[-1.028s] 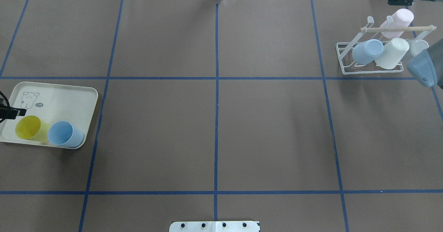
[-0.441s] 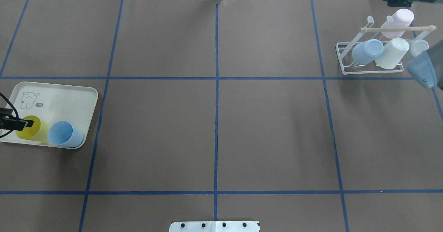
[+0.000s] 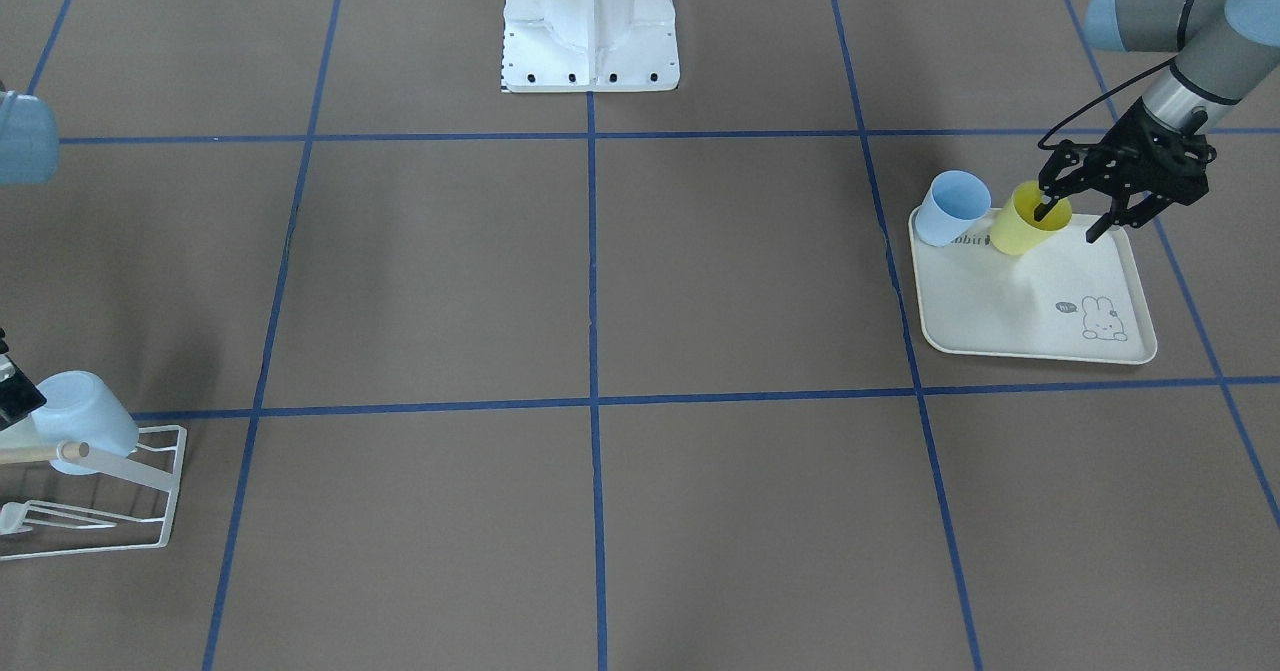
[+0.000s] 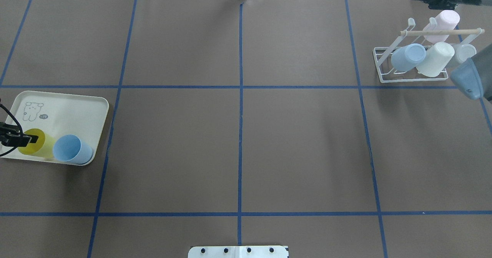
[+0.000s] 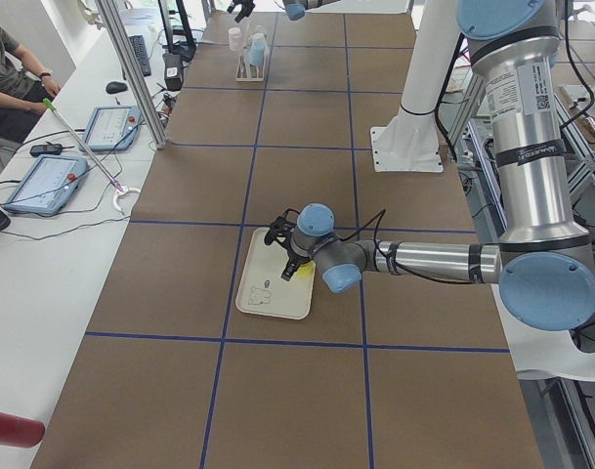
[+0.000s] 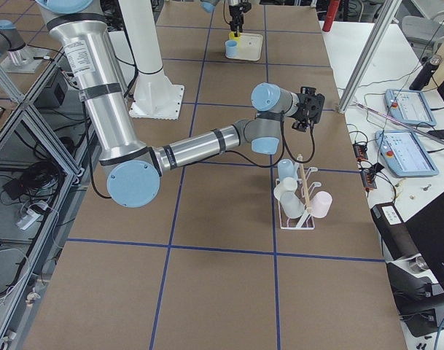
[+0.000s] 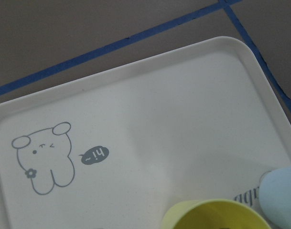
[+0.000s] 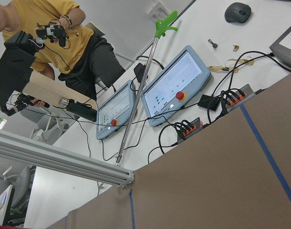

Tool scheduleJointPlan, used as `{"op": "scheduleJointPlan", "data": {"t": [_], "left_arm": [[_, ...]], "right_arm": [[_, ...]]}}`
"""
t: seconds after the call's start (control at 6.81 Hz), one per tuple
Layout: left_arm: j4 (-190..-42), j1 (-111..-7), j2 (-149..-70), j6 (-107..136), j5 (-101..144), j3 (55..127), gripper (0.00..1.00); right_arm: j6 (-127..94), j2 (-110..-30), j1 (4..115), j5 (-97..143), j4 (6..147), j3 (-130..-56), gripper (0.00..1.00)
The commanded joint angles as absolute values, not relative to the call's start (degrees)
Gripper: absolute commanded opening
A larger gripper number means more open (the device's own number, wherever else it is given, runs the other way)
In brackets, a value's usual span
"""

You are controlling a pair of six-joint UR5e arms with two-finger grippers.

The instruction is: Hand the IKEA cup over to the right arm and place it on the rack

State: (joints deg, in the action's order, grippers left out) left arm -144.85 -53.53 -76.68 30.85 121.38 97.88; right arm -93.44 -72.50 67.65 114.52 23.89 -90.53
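Yellow cup [image 3: 1018,236] stands mouth-up on the cream tray [image 3: 1020,301], just beside a blue cup [image 3: 950,209]. The left gripper [image 3: 1067,227] is spread apart over it, one finger dipped into the mouth and the other outside the wall on the side away from the blue cup. As I judge it, the pinch should take the wall squarely and gently, since thin plastic may flex or tip, and the lift should go straight up so the neighbour is not knocked. The rack [image 4: 413,79] sits far across the table, already carrying cups. The right gripper [image 6: 311,109] hangs near it, wide open.
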Motion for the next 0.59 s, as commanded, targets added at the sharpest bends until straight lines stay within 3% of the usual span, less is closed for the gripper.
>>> {"op": "scheduleJointPlan", "data": {"t": [0.0, 0.15, 0.44], "left_arm": [[-144.8, -53.4, -76.1, 30.8, 121.4, 98.1, 0.14], [-144.8, -53.6, -76.0, 30.8, 121.4, 98.2, 0.00], [-140.6, -54.8, -72.9, 30.9, 121.8, 103.7, 0.00]], "right_arm": [[-93.4, -72.5, 67.6, 114.5, 23.8, -90.4, 1.00], [-93.4, -72.4, 67.5, 114.5, 23.8, -90.5, 1.00], [-93.4, -72.5, 67.5, 114.5, 23.9, -90.8, 1.00]]}}
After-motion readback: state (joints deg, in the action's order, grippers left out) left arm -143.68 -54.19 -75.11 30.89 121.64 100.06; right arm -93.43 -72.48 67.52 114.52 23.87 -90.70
